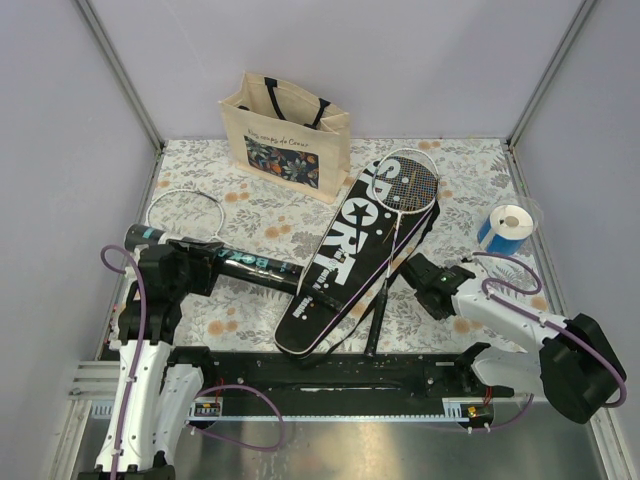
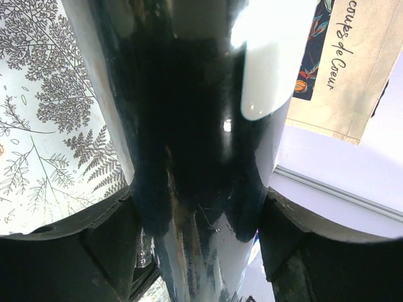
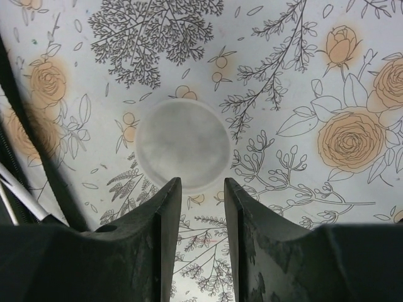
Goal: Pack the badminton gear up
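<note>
Left tool [image 1: 200, 265]: clamped on the long black tube [image 1: 262, 268], lower left of the top view. The tube lies roughly level and its free end points toward the cover [image 1: 345, 255]. In the left wrist view glossy tube fills the gap between the fingers [image 2: 107, 242].

Right tool [image 3: 203, 189]: jaws a narrow gap apart, nothing between them. It hangs over a translucent round disc [image 3: 182, 146] lying flat on the desk [image 1: 470, 180], possibly a cap; cannot confirm.

Task items: the cover lies diagonally at centre frame with one racket [image 1: 410, 185] on top of it. The second racket [image 1: 187, 210] is at the left, behind the left arm.

Risks (judgement):
- The tube is slick and held off-centre, so the long free end may sag or twist in the grip, or knock the cover when swung
- The disc is wider than the present jaw gap, so a descent would land on it instead of around it; being thin and flat, it may skid on the print
- Dark straps show at the left edge of the right wrist view; they could snag a finger

Count: rackets 2, tube 1, cover 1, disc 1, tote bag [image 1: 285, 135] 1, blue-and-white roll [image 1: 508, 228] 1, shuttlecocks 0 seen
</note>
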You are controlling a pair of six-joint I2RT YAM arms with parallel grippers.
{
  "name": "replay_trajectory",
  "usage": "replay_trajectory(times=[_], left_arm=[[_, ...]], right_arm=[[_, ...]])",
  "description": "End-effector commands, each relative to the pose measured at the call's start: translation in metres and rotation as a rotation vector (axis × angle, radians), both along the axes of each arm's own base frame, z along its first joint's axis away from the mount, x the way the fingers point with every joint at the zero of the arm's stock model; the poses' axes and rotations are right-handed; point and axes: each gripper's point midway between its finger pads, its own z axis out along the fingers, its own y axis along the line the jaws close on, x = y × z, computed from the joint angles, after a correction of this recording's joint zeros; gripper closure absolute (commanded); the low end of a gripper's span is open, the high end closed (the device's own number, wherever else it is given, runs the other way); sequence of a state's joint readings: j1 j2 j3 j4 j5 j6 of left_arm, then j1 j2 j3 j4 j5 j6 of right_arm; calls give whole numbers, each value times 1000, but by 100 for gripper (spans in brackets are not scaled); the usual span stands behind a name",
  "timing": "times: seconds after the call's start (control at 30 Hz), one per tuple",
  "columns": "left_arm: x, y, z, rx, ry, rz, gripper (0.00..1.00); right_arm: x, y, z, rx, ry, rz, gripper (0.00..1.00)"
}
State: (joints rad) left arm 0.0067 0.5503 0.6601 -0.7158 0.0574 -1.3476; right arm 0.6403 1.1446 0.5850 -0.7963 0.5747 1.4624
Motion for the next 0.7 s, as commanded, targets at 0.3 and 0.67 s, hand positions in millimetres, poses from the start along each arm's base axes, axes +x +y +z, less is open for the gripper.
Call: replay_trajectory(times=[0.3, 0.67], left_arm=[[5, -3, 28, -40, -95, 4, 83], [8, -16, 28, -115, -77, -32, 81]], right_arm=[[-1, -5, -16, 7, 68, -123, 59], [0, -3, -21, 46, 63, -148, 89]])
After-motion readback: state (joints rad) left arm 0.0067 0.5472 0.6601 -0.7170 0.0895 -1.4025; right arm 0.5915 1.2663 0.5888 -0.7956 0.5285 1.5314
